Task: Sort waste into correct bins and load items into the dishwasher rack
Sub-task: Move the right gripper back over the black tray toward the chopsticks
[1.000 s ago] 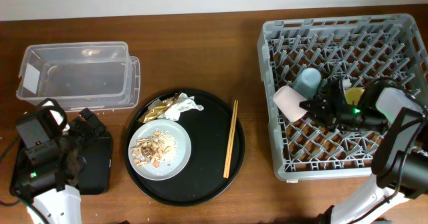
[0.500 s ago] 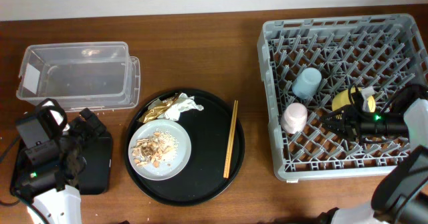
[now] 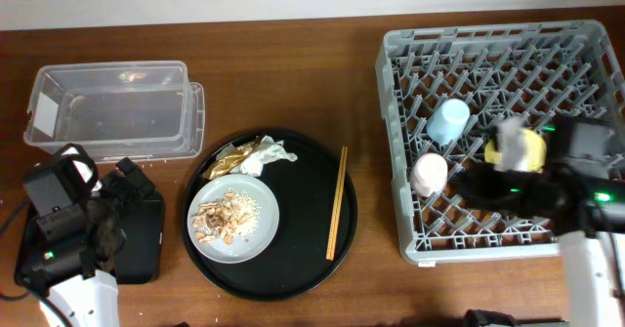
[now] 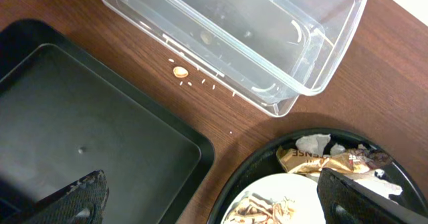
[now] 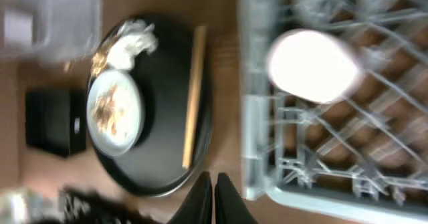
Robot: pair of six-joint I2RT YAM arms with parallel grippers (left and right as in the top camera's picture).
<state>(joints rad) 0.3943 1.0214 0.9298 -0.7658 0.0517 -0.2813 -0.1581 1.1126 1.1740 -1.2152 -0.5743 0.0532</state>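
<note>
Over at the table's right end, the rack (image 3: 400,73) already holds the blue cup (image 3: 449,120), the pink cup (image 3: 430,173) near its left wall, and the bowl (image 3: 518,149) just right of them. The right gripper (image 5: 212,187) hangs above the rack's front-left part with its jaws pressed together and nothing between them. Its own view is badly blurred, so I can't tell how the pink cup stands.

Toward the table's middle sits the round tray (image 3: 293,259). The plate (image 3: 232,218) lies at its left side with scraps (image 3: 223,220) heaped on it, the wrappers (image 3: 256,156) are at its back edge, and the chopsticks (image 3: 336,202) lie along its right edge. At the back-left corner of the table is the tub (image 3: 112,107), and it looks empty. The black bin (image 4: 87,130) is near the front-left corner, with the left gripper (image 4: 214,197) above it, jaws spread wide and holding nothing. Several crumbs lie on bare wood just in front of the tub.

My guess is the chopsticks come next for the right arm. They lie flat and thin, so closed or barely parted jaws could skate over them, or lift one and leave the other. Crossing the rack's left wall too low might clip the pink cup and tip it off its pegs. The worse slip would be racking the plate before it is emptied, spilling scraps through the grid. The wrappers are light and could cling to a finger over the bin.
</note>
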